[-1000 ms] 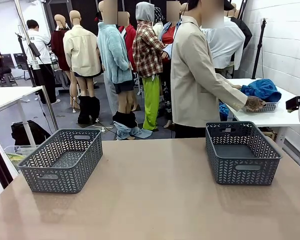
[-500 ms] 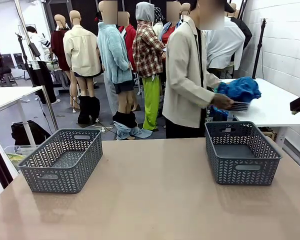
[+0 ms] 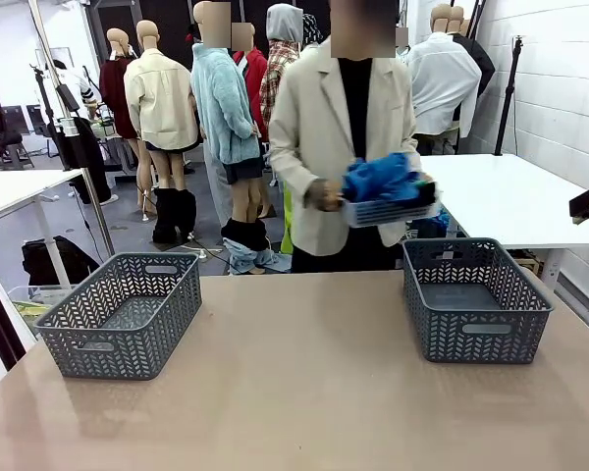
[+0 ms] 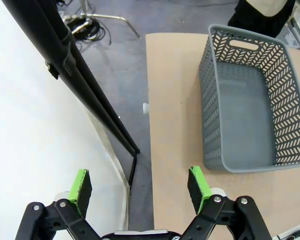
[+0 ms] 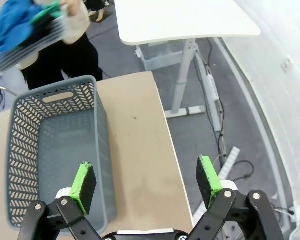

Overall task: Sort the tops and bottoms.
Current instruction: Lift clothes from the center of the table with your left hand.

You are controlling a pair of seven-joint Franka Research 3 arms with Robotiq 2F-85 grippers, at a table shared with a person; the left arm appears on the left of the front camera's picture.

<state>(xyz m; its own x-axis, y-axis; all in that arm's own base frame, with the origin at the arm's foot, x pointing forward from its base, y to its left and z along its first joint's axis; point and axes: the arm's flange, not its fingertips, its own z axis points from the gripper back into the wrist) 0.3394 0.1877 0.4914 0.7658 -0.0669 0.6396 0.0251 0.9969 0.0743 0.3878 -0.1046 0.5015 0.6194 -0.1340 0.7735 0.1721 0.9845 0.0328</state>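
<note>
**A:** Where are the tops right now?

**B:** The blue tops (image 3: 381, 179) are piled in a pale slatted tray (image 3: 391, 210). The person (image 3: 319, 128) holds it at chest height, standing at the far side of your table (image 3: 304, 392), a little right of the middle. In your right wrist view, a bit of green cloth (image 5: 49, 11) shows on the tray beside the blue.

**A:** And my fingers?

**B:** Your left fingers (image 4: 197, 183) are spread wide with nothing between them. They hang over the table's left edge, with the left grey basket (image 4: 250, 100) ahead and to their right. Your right fingers (image 5: 83, 181) are spread just as wide and also hold nothing. They straddle the table's right edge, next to the near end of the right grey basket (image 5: 55, 150).

**A:** So how do the clothes sit relative to them?

**B:** They are well apart from both. The tray is up off the table, beyond the far end of the right basket, and nearer your right fingers than your left.
</note>
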